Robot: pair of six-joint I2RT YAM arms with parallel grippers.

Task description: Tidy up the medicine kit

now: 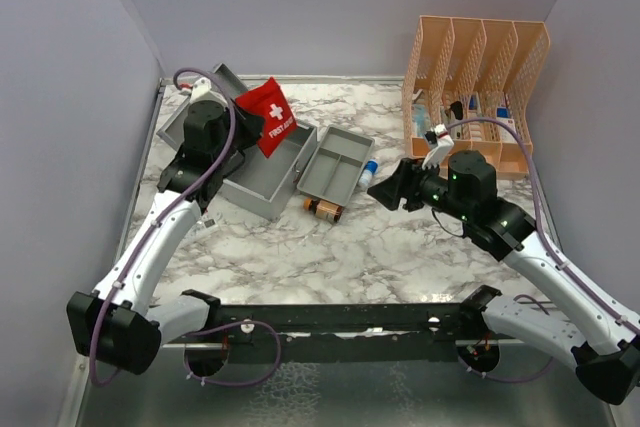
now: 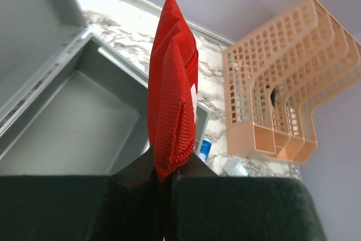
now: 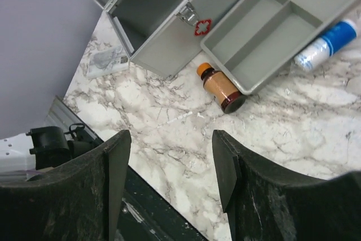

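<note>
The medicine kit (image 1: 258, 187) is a grey metal case standing open at the left, its lid (image 1: 212, 89) leaning back. Its grey divided tray (image 1: 335, 162) lies on the table just right of it. My left gripper (image 1: 243, 127) is shut on a corner of a red "FIRST AID" pouch (image 1: 268, 115), held above the open case. In the left wrist view the pouch (image 2: 172, 94) rises from the closed jaws over the case's hollow (image 2: 67, 128). My right gripper (image 3: 169, 162) is open and holds nothing, above bare marble near an amber bottle (image 3: 221, 87).
A blue-and-white bottle (image 1: 368, 169) lies against the tray's right side. A peach slotted organizer (image 1: 475, 77) with small items stands at the back right. A small white packet (image 3: 107, 61) lies left of the case. Grey walls close in the table.
</note>
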